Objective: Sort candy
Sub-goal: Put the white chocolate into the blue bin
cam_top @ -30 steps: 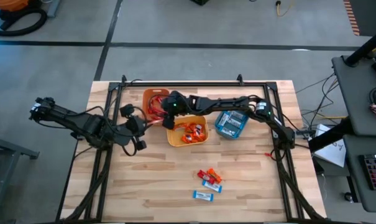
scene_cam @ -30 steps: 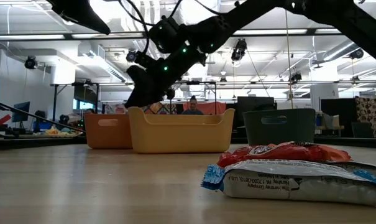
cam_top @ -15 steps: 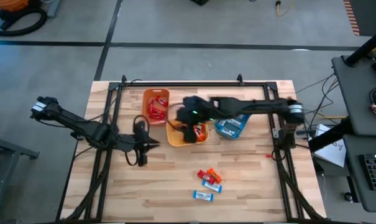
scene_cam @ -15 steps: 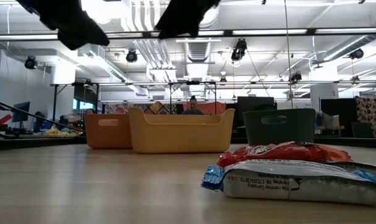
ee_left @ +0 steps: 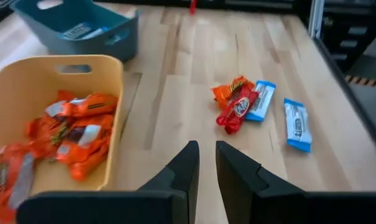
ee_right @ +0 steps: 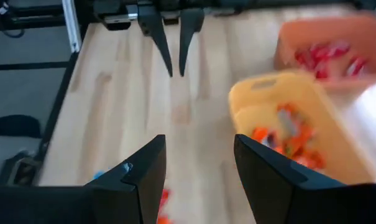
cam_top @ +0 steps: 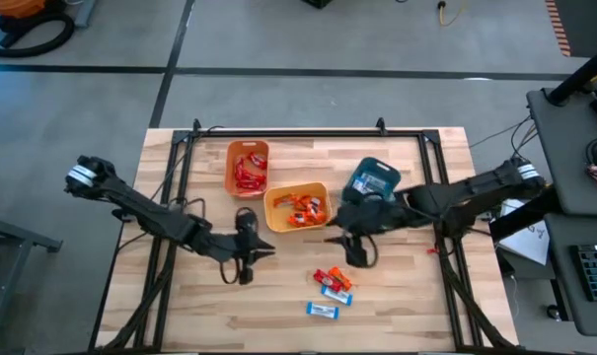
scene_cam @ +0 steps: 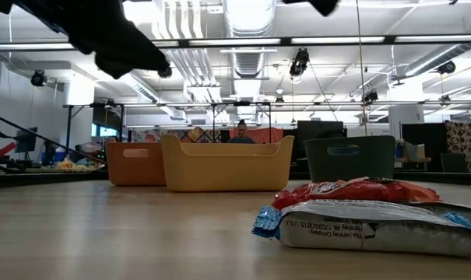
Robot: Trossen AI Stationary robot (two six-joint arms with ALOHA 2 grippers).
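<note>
Loose candy lies on the table near its front middle: a red wrapper (cam_top: 324, 276), an orange packet (cam_top: 341, 282) and two blue-and-white bars (cam_top: 335, 293) (cam_top: 323, 311). In the left wrist view they show as a cluster (ee_left: 240, 102) and a single bar (ee_left: 298, 124). My left gripper (cam_top: 266, 252) (ee_left: 206, 168) hovers left of them, open by a narrow gap and empty. My right gripper (cam_top: 339, 247) (ee_right: 197, 177) hangs just beyond the candy, partly open and empty, facing my left gripper (ee_right: 174, 71).
Three bins stand in a row toward the far side: an orange bin (cam_top: 247, 168) with red sweets, a yellow bin (cam_top: 298, 207) (ee_left: 82, 62) with orange packets, and a teal bin (cam_top: 375, 180) (ee_left: 82, 28), partly under my right arm. Black frame rails border the table.
My right gripper has swung from above the orange bin, over the yellow bin, toward the near edge and right, ending above the bare table by the loose candy. My left gripper has moved toward the near edge and rightward, toward the candy. The candy has not moved.
</note>
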